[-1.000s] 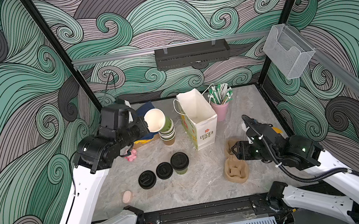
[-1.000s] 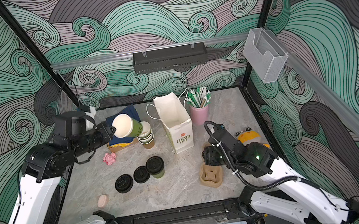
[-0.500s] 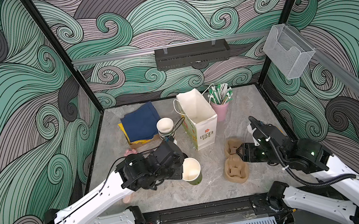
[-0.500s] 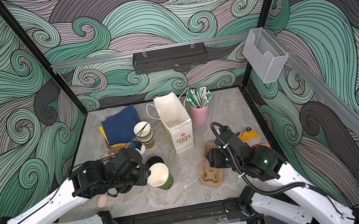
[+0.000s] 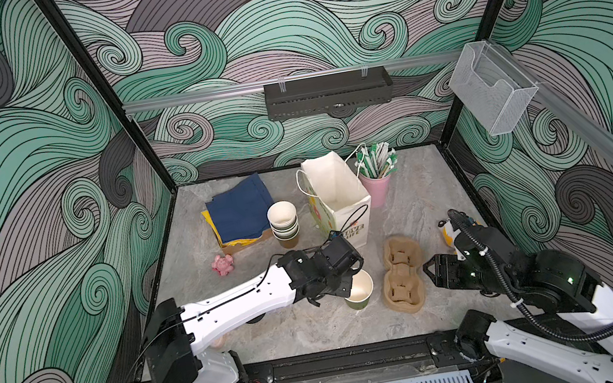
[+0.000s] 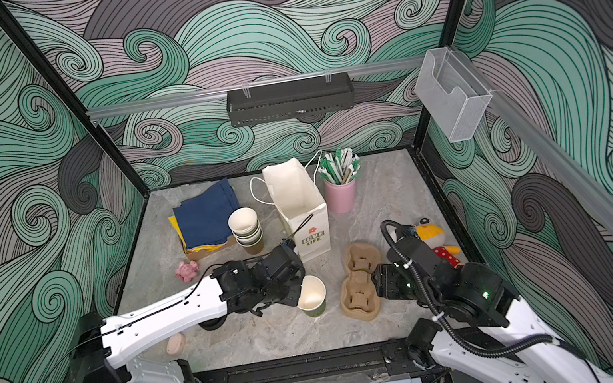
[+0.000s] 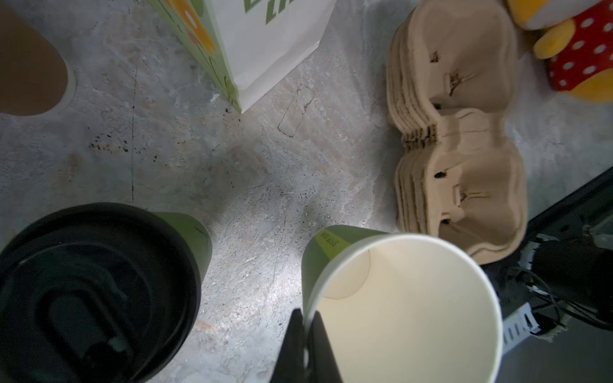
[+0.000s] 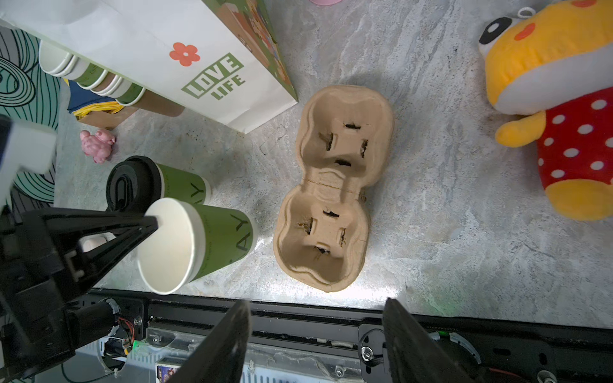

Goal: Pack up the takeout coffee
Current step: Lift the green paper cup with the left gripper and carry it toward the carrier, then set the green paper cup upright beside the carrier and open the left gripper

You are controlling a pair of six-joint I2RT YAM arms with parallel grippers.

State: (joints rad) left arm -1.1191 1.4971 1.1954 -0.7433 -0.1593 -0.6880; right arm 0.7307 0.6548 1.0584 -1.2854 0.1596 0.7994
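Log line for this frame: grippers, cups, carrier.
left gripper: shut on unlidded cup rim | right gripper: open, empty, beside carrier stack | lidded cup: on table beside unlidded cup | carrier stack: wells empty

Enclosed robot lab cell: swirl-printed wall panels [image 5: 267, 18], black frame post [image 5: 91, 68], marble-look tabletop [image 5: 306, 327], front mounting rail [image 5: 346, 363].

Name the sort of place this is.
Probably a robot lab cell staged as a coffee counter: wave-printed walls around a table holding stacked paper cups, pulp cup carriers, a paper bag.

Bright, even light; slight left-wrist blur.
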